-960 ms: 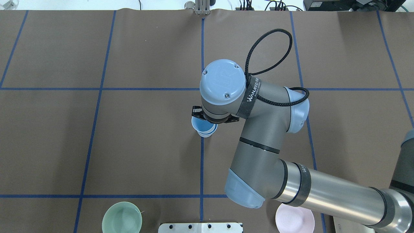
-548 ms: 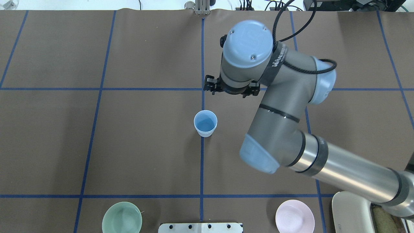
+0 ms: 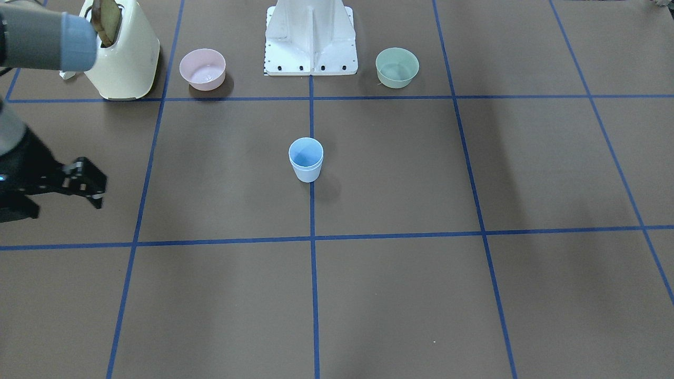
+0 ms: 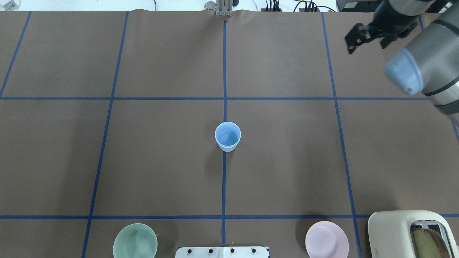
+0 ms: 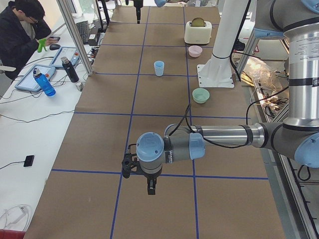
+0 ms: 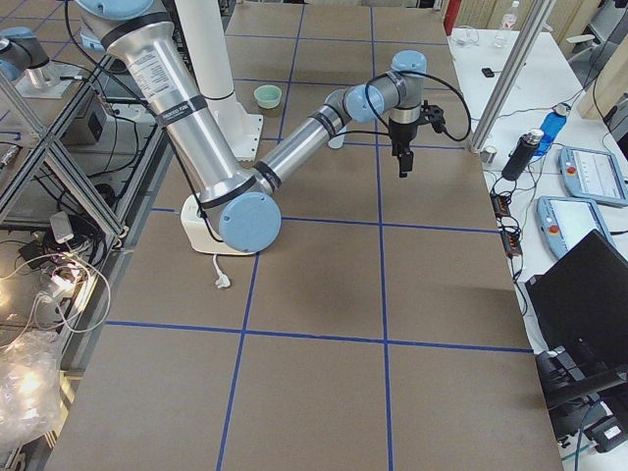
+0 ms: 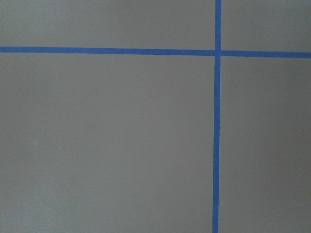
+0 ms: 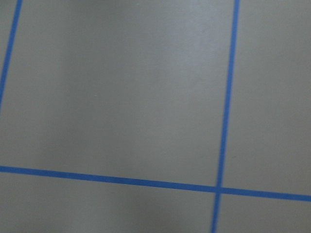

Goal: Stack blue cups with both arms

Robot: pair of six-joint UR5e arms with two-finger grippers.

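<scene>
**Operator:** How many cups are out there?

**Spotter:** You have two blue cups (image 4: 227, 137), one nested inside the other. They stand upright on the centre tape line (image 4: 223, 179), in the middle of the table (image 4: 161, 161). Nothing is touching them.

**Operator:** And my grippers?

**Spotter:** Two of them. Your right gripper (image 4: 367, 44) hangs above the far right part of the table, well apart from the cups. Its jaws stand wide apart with nothing between them. Your left gripper (image 5: 151, 186) shows only in the side view from the table's left end. It points down over the cover there, also well away from the cups. From that view you cannot tell whether its jaws are parted or closed.

**Operator:** What else is on the table?

**Spotter:** You have two bowls at the robot's edge, one green bowl (image 4: 135, 240) and one pink bowl (image 4: 326, 239), on either side of the one white base (image 4: 222, 252). One cream toaster (image 4: 391, 229) sits just beside the pink bowl, with one slice of bread (image 4: 428, 243) in its slot. Both wrist cameras show you brown cover crossed by blue tape.
</scene>
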